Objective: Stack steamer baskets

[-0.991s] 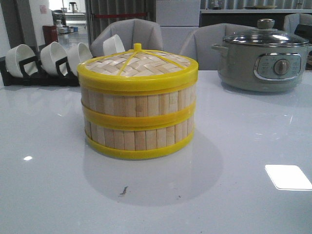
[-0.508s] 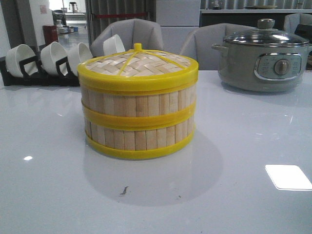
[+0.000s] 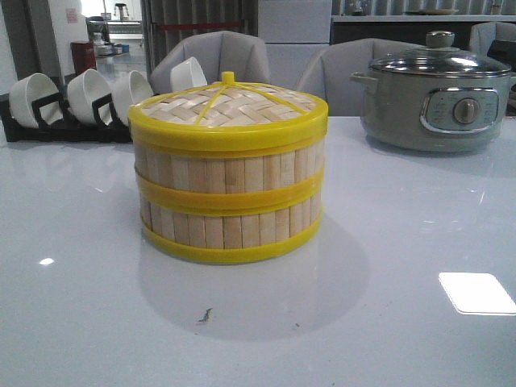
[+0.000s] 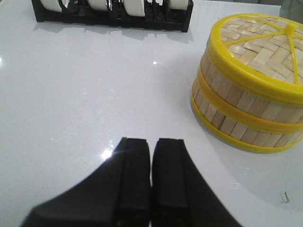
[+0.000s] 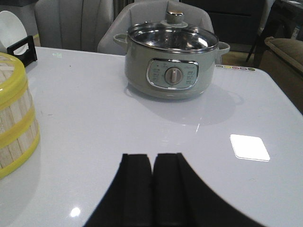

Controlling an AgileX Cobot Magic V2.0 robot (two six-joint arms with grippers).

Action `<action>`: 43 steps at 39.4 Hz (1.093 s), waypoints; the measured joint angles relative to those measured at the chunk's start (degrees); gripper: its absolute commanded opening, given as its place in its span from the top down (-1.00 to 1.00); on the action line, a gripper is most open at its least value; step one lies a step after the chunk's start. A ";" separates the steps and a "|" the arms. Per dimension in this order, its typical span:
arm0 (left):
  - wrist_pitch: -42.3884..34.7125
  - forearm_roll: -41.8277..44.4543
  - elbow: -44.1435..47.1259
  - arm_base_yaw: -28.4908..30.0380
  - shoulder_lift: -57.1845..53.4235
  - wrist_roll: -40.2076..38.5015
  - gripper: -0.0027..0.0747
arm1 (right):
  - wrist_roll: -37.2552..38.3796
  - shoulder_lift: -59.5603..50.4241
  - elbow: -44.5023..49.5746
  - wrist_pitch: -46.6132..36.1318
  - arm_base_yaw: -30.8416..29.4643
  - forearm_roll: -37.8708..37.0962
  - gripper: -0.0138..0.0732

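Observation:
Two steamer baskets [image 3: 228, 197] of pale bamboo slats with yellow rims stand stacked in the middle of the table, with the woven yellow-rimmed lid [image 3: 228, 109] on top. The stack also shows in the left wrist view [image 4: 251, 99] and at the edge of the right wrist view [image 5: 14, 118]. My left gripper [image 4: 151, 142] is shut and empty above bare table, apart from the stack. My right gripper [image 5: 153, 157] is shut and empty above the table between the stack and the pot. Neither gripper shows in the front view.
A grey electric pot [image 3: 435, 93] with a glass lid stands at the back right, also in the right wrist view [image 5: 173, 64]. A black rack of white bowls [image 3: 81, 101] stands at the back left. Grey chairs [image 3: 218, 52] stand behind the white table [image 3: 403, 242].

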 measured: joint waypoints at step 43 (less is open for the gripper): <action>-8.90 3.19 7.62 9.23 -16.41 0.00 0.71 | 0.00 0.00 0.02 0.00 0.00 0.00 0.55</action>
